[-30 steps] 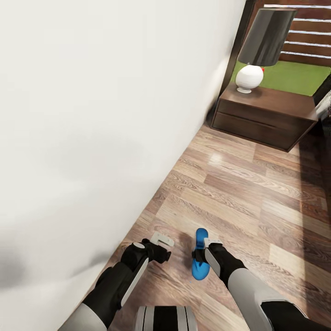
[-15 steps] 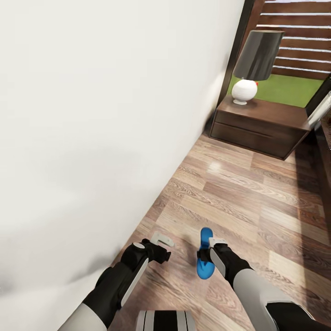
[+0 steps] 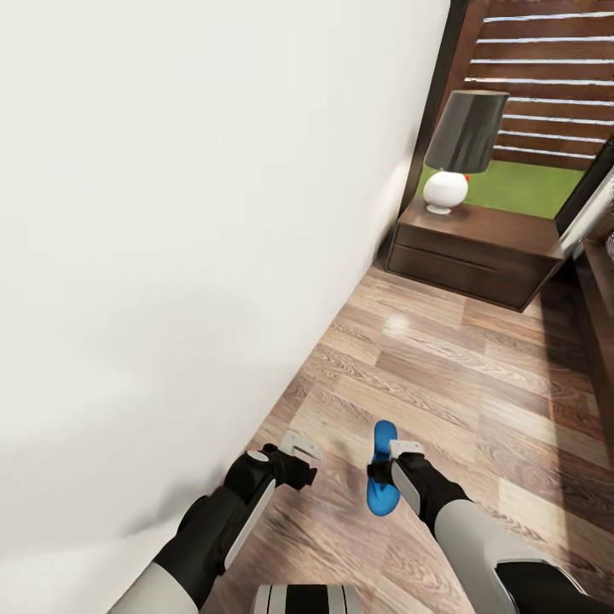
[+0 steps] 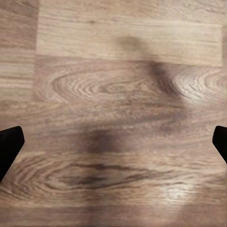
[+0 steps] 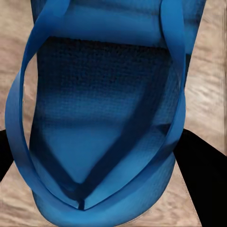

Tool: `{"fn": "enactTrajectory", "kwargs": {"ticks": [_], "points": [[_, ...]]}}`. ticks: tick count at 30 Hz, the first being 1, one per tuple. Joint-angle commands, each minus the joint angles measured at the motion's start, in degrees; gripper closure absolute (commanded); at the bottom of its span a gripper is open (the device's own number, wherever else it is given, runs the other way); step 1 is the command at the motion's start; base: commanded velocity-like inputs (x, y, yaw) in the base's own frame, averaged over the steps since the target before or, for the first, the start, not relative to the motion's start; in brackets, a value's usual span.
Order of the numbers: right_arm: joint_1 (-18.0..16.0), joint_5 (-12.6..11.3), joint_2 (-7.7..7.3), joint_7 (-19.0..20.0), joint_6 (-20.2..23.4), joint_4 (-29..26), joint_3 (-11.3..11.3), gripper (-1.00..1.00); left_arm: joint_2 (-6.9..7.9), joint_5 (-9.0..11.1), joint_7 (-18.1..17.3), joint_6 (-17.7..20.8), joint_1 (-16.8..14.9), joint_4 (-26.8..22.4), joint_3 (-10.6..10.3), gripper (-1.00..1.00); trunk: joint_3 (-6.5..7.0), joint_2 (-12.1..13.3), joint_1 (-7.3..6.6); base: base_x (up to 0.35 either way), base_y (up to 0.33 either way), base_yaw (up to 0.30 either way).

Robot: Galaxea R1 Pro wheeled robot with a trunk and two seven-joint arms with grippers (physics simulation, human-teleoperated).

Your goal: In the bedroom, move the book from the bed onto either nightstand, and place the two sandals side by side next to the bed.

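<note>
From the head camera, the right pincer (image 3: 388, 460) grips one blue sandal (image 3: 383, 482), held above the wood-plank floor (image 3: 477, 375) with its length pointing toward the nightstand (image 3: 477, 247). The left pincer (image 3: 300, 450) hangs just beside the sandal, on the side nearer the white wall (image 3: 188, 239), with nothing between its fingers. The nightstand stands well beyond the sandal, against the wall by the dark-framed window (image 3: 529, 102), and carries a lamp (image 3: 456, 145) with a white base and dark shade.

In the left wrist camera, the two dark fingertips (image 4: 10, 144) sit wide apart over bare floor (image 4: 118, 94): released.

In the right wrist camera, the sandal (image 5: 104, 118) lies between the dark fingers (image 5: 198, 175), straps up, clasped at both edges.
</note>
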Motion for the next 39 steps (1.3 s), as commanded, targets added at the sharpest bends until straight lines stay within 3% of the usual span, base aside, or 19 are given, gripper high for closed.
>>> {"fn": "enactTrajectory", "kwargs": {"ticks": [1, 13, 39], "points": [[0.00, -0.56, -0.01, -0.40, -0.60, 0.06, 0.00, 1.00, 0.00, 0.05, -0.10, 0.25, -0.02, -0.04, 0.00, -1.00, 0.18, 0.00, -0.03, 0.000, 0.000, 0.000], [2.53, -0.53, -0.76, -0.41, -6.31, 0.43, -0.05, 1.00, 0.00, -0.05, -0.03, 0.07, -0.02, 0.12, -0.21, -1.00, 2.84, 0.16, -0.34, 0.000, 0.000, 0.000], [3.96, -0.60, -0.97, -0.41, -6.91, 0.23, -0.12, 1.00, 0.00, -0.10, 0.07, -0.05, -0.02, 0.16, -0.44, -1.00, 8.60, 0.51, -1.01, 0.000, 0.000, 0.000]]}}
